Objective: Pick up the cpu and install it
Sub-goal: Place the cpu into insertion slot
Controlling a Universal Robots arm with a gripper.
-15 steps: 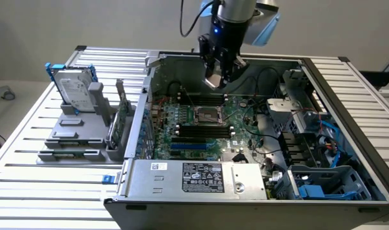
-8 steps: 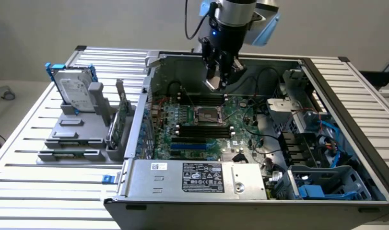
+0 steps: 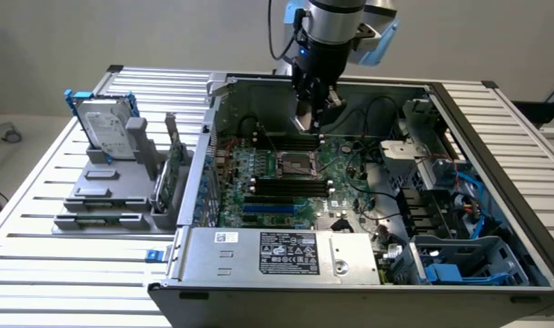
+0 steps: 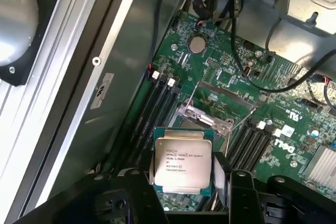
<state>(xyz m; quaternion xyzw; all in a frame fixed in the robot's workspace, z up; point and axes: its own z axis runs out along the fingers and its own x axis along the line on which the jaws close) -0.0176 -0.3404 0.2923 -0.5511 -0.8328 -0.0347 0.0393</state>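
In the exterior view a rack (image 3: 113, 184) stands on the table (image 3: 39, 273) at nine o'clock of the open case (image 3: 350, 307). Inside, the tool (image 3: 311, 121) hangs at twelve o'clock of the socket (image 3: 290, 164). It clamps the cpu (image 4: 182, 162) between its fingers (image 4: 137, 195), silvery top showing.

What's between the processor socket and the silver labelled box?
In the exterior view, black memory slots and blue slots lie between socket and box.
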